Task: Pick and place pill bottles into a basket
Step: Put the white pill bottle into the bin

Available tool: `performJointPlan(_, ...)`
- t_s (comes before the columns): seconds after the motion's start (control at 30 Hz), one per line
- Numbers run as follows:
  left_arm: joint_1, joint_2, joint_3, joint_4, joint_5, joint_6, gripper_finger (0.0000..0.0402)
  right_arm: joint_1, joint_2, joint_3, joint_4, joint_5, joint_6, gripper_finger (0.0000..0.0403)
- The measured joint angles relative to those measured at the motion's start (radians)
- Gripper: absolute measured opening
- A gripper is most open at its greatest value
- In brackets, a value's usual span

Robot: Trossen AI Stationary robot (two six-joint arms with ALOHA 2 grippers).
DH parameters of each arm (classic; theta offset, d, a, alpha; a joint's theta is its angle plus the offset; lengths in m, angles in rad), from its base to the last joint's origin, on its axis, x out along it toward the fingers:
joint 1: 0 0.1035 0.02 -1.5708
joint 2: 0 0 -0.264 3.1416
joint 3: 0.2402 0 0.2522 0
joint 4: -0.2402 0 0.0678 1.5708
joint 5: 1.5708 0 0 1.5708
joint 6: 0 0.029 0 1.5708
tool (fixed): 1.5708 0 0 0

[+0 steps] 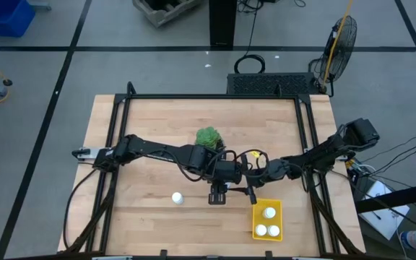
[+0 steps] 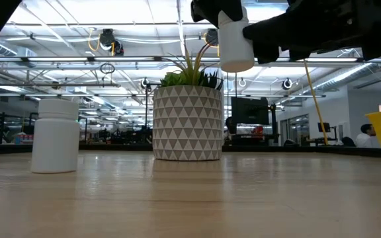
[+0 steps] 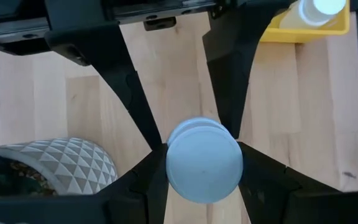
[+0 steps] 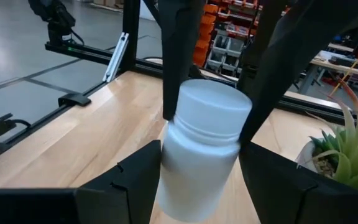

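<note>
One white pill bottle hangs high above the table, clear of it, near the middle. My left gripper is shut on it, and my right gripper is still part open around it. In the high view the two grippers meet just in front of the plant and hide the bottle. A second pill bottle stands upright on its base on the bare wood to their left. The yellow basket sits near the front right and holds three bottles. My left gripper pinches the bottle's cap between its two fingers. The fingers come from above, slanting down, one on each side of the cap. The bottle hangs nearly upright, cap up, clear of the table. My right gripper has the bottle's body, below the cap, between its two fingers. It comes in level from the table's right side, and its fingers lie across the bottle. The bottle's lower end is in the picture.
A green plant in a white patterned pot stands right behind the grippers. A black frame rail borders the wooden top at the back and both sides. Bare wood lies to the left and front of the standing bottle.
</note>
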Motion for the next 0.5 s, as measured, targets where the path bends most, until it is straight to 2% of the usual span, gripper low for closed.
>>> performJointPlan(0.5, 0.004, -0.003, 0.001, -0.004, -0.013, 0.003, 0.0164, 0.000, 0.002, 0.029, -0.005, 0.005, 0.004, 0.0210)
